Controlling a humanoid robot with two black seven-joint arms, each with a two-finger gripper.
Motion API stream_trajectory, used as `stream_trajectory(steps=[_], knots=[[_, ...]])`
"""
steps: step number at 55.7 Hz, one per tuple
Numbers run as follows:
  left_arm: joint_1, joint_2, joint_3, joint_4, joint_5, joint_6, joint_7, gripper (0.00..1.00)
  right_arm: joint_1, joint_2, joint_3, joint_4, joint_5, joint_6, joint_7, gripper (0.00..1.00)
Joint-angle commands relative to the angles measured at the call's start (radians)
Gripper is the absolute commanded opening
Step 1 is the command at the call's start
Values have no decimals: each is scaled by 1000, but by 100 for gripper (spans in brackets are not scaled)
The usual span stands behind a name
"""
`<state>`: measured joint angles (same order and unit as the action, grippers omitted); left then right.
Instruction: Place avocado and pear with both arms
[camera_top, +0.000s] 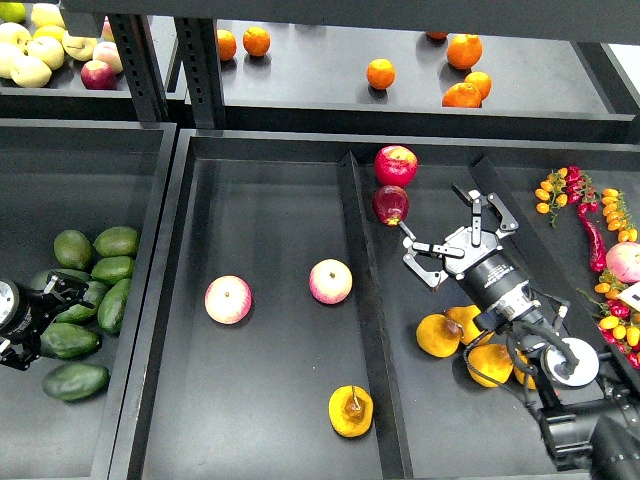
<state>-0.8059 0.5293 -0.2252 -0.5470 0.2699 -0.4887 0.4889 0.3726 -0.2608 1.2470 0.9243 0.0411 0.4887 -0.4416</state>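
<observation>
Pear (351, 410) is seen lying alone near the front of the middle tray (270, 200) — stem dimple up. Right claw (459, 228), fingers spread and empty, is reached far-left above the right bin. Left claw (62, 290) is pressed among the avocados (90, 300); it is open and empty.

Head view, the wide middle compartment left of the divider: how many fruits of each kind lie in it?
Pink-red apples: 2
Yellow-orange pear: 1
Total: 3
</observation>
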Motion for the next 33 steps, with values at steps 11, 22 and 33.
stream_trajectory(steps=[11, 22, 33], knots=[[122, -66, -327, -1, -38, 0, 0, 99, 92, -167, -250, 45, 5, 0, -47, 100], [180, -109, -510, -7, -38, 0, 0, 99, 129, -164, -281, 51, 3, 0, -47, 100], [186, -101, -500, -27, -32, 0, 0, 99, 115, -123, -251, 45, 23, 0, -47, 100]])
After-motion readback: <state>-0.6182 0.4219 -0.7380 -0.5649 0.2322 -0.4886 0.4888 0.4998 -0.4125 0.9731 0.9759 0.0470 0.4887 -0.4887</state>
